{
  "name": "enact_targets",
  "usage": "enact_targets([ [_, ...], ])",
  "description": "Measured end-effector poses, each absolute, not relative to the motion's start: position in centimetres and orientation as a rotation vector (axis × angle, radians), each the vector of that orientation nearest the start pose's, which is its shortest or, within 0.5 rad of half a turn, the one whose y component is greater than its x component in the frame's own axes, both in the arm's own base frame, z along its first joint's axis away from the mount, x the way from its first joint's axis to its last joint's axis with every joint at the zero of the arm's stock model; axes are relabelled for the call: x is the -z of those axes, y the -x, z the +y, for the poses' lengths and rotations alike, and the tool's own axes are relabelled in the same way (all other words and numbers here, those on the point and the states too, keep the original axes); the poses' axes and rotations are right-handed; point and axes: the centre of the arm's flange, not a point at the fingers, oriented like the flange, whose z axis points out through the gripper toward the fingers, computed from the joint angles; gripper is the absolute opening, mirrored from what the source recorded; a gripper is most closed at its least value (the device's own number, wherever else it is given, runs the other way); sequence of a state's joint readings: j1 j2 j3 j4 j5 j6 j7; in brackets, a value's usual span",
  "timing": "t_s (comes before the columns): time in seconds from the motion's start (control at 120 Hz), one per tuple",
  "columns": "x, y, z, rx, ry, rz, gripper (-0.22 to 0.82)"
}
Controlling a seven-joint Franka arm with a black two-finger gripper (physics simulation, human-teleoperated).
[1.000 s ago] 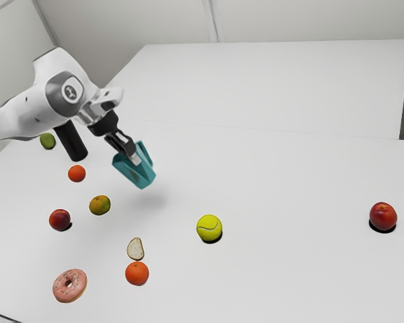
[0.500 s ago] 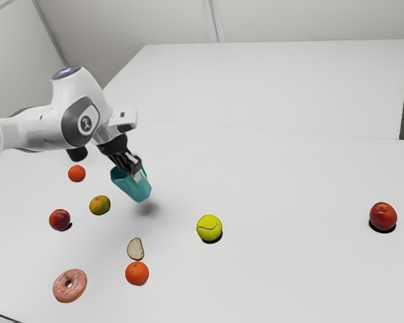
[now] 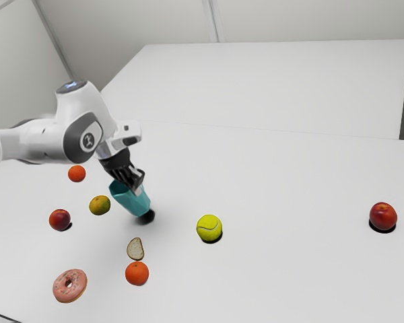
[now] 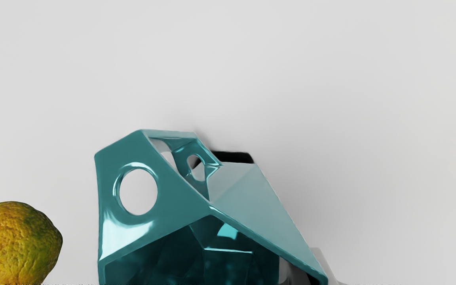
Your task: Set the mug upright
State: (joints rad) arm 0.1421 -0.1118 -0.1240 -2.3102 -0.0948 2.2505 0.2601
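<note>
Black and two-fingered, the claw (image 3: pixel 136 190) is in the left half of the frame, closed on the wall of the teal mug (image 3: pixel 126 200); the wrist view shows one finger inside the mouth and one outside. The mug leans, its mouth toward the upper left of the frame and its base toward the lower right, just by a dark shadow. Whether the base touches the table (image 3: pixel 289 276) I can't tell.

Nearest, at the lower left, lies a pink donut (image 3: pixel 62 291). To its right sits an orange (image 3: pixel 137 273), with a slice of bread (image 3: pixel 135 249) just above it in the frame. A yellow-green tennis ball (image 3: pixel 209 228) sits a little below the middle, apart from the mug. One red fruit (image 3: pixel 60 219) is toward the left edge, and another red fruit (image 3: pixel 383 216) is well apart from the rest, near the right edge. A green and orange citrus fruit (image 3: pixel 99 205) sits near the mug, on its left. Farther back, a smaller orange fruit (image 3: pixel 77 173) sits just below the white arm (image 3: pixel 44 140), which comes in from the left edge. Behind everything stands a pale wall (image 3: pixel 310 20).
</note>
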Motion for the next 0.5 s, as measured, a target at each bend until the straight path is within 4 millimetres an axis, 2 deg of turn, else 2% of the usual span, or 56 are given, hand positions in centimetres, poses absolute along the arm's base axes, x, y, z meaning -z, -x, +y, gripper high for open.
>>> enact_targets([
  [0.5, -36.9, -50.0, -0.1, 0.083, 3.191, 0.176, -0.18],
])
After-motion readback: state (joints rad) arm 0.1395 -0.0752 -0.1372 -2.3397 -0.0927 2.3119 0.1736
